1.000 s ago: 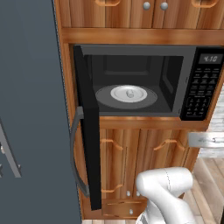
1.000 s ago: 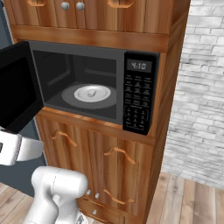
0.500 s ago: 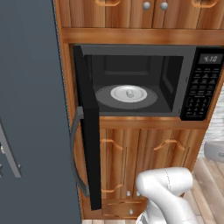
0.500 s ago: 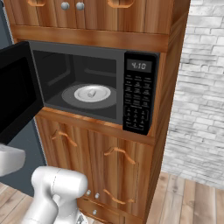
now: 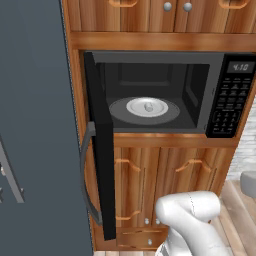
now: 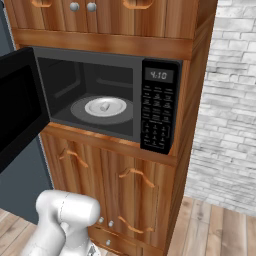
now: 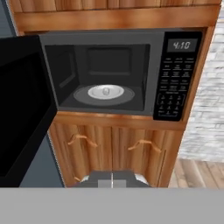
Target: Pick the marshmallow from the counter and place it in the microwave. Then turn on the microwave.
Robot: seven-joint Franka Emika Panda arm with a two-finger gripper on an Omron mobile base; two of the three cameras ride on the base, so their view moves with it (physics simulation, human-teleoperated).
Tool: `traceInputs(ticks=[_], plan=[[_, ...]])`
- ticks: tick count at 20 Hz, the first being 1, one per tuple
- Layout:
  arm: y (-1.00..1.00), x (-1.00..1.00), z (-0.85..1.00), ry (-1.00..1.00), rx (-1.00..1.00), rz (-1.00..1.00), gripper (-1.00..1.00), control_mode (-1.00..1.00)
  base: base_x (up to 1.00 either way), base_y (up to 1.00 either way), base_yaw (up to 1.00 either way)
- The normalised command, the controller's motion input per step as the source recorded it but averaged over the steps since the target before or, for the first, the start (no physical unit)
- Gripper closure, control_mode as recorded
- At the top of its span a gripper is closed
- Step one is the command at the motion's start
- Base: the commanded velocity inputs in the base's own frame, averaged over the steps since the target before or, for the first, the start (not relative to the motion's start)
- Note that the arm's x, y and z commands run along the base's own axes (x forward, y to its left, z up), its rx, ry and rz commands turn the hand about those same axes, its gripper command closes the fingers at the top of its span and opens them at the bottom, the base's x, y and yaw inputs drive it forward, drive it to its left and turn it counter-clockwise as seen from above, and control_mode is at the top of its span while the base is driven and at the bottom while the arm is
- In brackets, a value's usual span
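Nearest the camera, the gripper (image 7: 112, 183) is fully closed and holds nothing, standing well back from the cabinet front, which suggests placement is finished. The one door (image 5: 102, 150) hangs wide open on its left hinge and must be shut before starting. Inside the single microwave (image 6: 107, 102), one marshmallow (image 7: 105, 91) rests on one round dish (image 7: 106, 92). One keypad (image 6: 159, 117) sits at the right.

Black microwave (image 5: 150, 95); whitish marshmallow (image 5: 148, 106) on white plate (image 5: 148, 107); brown wood-grain cabinets (image 6: 125, 185).
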Motion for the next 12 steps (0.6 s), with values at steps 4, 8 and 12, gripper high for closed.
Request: traceInputs(ticks=[4,8,12], plan=[[0.19,-0.28,0.06,-0.08,-0.06,0.0,1.0,-1.0,0.0,0.0,0.0],[0.21,-0.25,0.06,-0.11,-0.06,0.0,1.0,-1.0,0.0,0.0,0.0],[0.23,-0.22,0.09,-0.1,-0.06,0.0,1.0,-1.0,0.0,0.0,0.0]])
